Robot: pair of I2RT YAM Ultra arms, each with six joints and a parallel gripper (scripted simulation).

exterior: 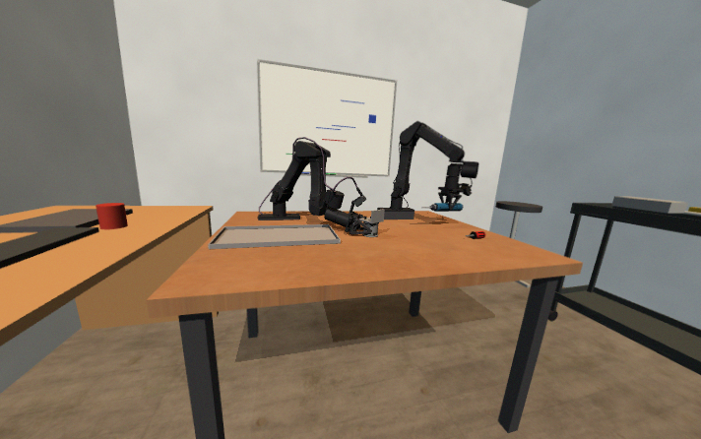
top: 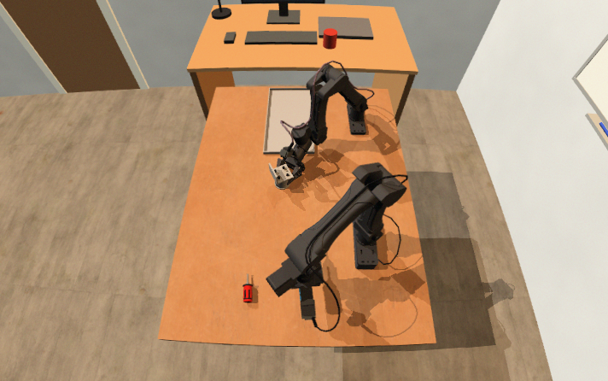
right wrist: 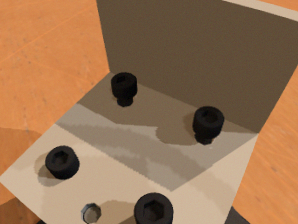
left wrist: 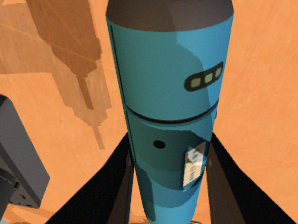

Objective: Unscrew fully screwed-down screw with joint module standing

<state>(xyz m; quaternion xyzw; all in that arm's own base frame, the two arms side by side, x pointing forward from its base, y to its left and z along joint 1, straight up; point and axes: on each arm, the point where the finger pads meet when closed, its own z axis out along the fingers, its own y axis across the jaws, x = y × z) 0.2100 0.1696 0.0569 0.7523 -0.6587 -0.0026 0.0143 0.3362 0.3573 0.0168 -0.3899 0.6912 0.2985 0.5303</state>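
Bracket (top: pixel 283 172) (exterior: pixel 378 216) (right wrist: pixel 200 60) looks like matt metal, tbl (top: pixel 224 215) (exterior: pixel 361 263) smooth wood.

Walls: 1 white, with whiteboard (exterior: pixel 289 103); 1 blue-grey; 1 dark grey. Floor (top: pixel 90 202) (exterior: pixel 361 382): wood-look, shadowed in patches. Desk (top: pixel 277 58) (exterior: pixel 150 269): orange wood. Stool (exterior: pixel 519 207): round, dark. Cart (exterior: pixel 600 209): black, 2 shelves. Door (top: pixel 90 44): brown.
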